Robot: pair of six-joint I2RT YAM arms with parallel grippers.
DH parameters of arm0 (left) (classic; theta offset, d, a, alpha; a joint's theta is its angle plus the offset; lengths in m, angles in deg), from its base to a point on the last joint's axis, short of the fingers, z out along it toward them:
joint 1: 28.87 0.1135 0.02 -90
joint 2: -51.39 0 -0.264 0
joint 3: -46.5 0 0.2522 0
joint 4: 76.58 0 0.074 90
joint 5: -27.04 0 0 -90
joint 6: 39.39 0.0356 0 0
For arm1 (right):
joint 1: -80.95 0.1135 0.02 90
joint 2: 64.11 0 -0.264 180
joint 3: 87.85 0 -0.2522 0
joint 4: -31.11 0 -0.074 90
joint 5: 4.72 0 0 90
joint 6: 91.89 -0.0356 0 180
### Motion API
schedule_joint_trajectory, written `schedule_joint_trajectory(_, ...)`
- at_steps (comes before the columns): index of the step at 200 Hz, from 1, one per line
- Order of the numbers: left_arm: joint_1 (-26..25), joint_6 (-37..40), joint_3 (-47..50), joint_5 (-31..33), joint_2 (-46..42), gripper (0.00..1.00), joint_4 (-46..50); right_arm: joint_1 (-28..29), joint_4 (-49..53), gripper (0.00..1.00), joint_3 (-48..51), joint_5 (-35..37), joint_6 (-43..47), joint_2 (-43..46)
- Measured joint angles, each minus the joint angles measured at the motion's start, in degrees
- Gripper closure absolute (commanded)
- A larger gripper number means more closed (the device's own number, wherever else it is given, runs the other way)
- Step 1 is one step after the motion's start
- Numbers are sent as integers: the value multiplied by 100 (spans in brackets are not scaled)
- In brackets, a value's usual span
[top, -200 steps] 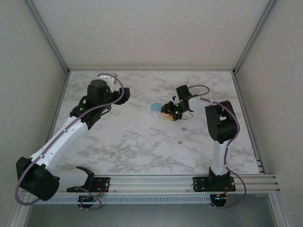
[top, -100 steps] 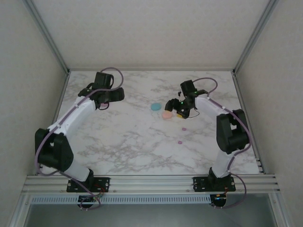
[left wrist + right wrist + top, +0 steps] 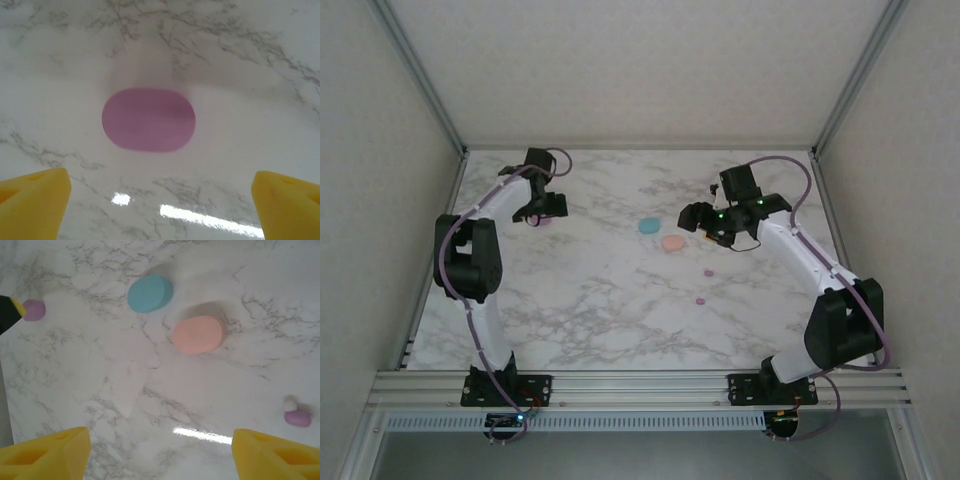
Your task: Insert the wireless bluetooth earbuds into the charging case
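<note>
- Left wrist: left gripper (image 3: 160,202) gaped empty over the pink case (image 3: 148,120) — pick-up stage, I judged.
- Right gripper (image 3: 160,452), likewise spread, next needed a fine pinch on an earbud (image 3: 297,417).

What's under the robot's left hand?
A purple-pink oval case lies on the marble table just below the open left gripper. Nothing is on top of it. Only its top shows, so whatever is inside is hidden.

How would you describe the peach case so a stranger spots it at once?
Look near the middle of the marble table, where two round cases lie side by side. The peach case is the nearer one, warm orange-pink against the teal case.
</note>
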Motion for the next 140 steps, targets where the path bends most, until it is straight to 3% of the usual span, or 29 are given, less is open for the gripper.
schedule_joint_trajectory(91, 197, 125, -789, -170, 979, 12, 356, 0, 127, 24, 120, 98, -131, 348)
schedule_joint_trajectory(140, 262, 195, -861, -306, 1172, 20, 431, 0, 122, 24, 214, 96, -157, 348)
